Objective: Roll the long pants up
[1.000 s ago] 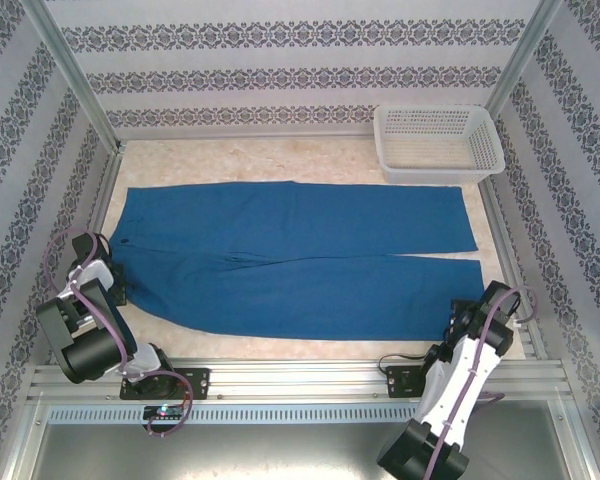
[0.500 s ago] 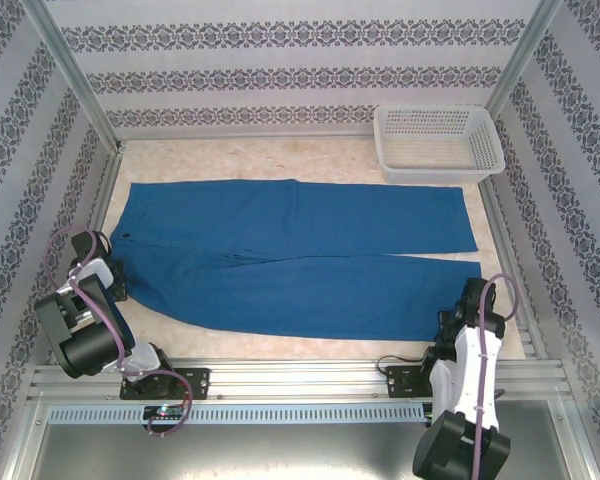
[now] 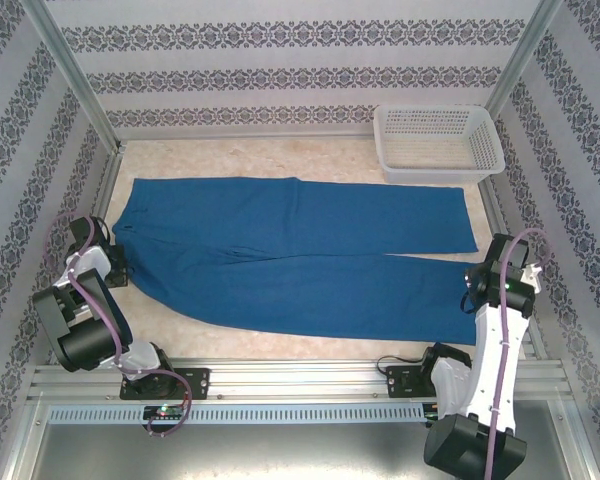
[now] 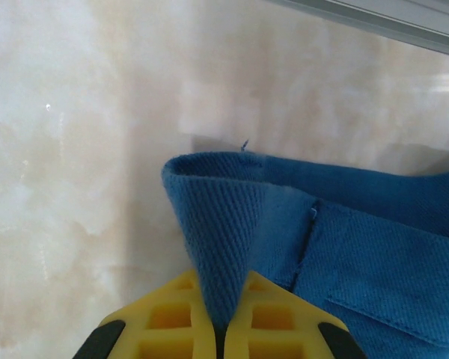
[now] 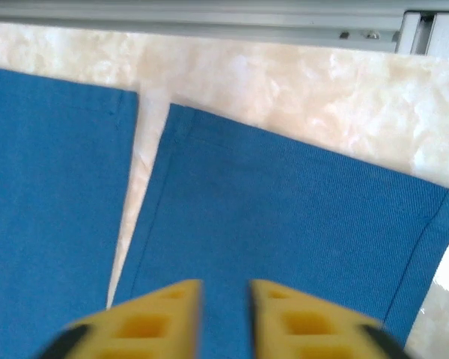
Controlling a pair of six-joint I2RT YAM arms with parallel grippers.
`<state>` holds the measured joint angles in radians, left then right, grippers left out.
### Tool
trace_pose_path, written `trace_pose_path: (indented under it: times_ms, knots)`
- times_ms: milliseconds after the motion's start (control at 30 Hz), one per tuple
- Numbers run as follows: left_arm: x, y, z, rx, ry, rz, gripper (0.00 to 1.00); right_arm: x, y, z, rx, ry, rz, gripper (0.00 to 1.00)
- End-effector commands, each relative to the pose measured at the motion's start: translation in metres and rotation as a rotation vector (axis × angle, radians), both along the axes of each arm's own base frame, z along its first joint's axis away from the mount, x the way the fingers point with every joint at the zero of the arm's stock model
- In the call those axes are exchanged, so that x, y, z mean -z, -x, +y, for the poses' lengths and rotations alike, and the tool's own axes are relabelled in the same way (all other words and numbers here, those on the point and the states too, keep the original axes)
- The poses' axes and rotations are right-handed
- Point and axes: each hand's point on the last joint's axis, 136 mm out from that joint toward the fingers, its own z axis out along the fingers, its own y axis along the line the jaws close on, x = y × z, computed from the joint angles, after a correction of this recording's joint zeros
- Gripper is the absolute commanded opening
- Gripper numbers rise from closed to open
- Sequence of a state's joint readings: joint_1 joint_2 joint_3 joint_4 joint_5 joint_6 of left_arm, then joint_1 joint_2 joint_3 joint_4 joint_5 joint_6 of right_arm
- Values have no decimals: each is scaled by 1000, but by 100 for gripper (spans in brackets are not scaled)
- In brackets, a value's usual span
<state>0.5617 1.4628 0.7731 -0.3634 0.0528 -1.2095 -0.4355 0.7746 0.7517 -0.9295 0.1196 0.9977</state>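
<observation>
The long pants (image 3: 300,250) lie spread flat on the counter (image 3: 280,160), both legs running toward the white basket (image 3: 440,172). The far leg's hem stops just beside the basket's front wall. At the waist end, well away from the basket, the left arm (image 3: 85,300) is down. The left jaws are clamped on a pinched-up waistband corner (image 4: 217,247). The right arm (image 3: 500,320) hangs over the near leg's hem (image 5: 428,254), on our side of the basket. The right jaws stand a narrow gap apart with nothing between them.

No roll begun, I'd say; this looks like the setting-up grip. Next the right jaws need to drop and nip that hem so the cloth can be turned over on itself. The basket sits close to the far hem and could snag it.
</observation>
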Motion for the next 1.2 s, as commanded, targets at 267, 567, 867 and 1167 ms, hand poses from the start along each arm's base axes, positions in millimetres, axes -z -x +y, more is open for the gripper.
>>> trace_pose_path:
  times_ms: [267,567,867,1167]
  knots:
    - [-11,9,-14,14,25,9,0,110,66,46,243,-443,224,80]
    - [-2,14,-17,-9,40,9,0,122,75,32,260,-365,317,72]
    - [-5,10,-16,-19,44,-8,0,135,72,13,275,-289,417,41]
    - [-4,14,-17,-35,45,-11,0,133,71,9,269,-231,529,11]
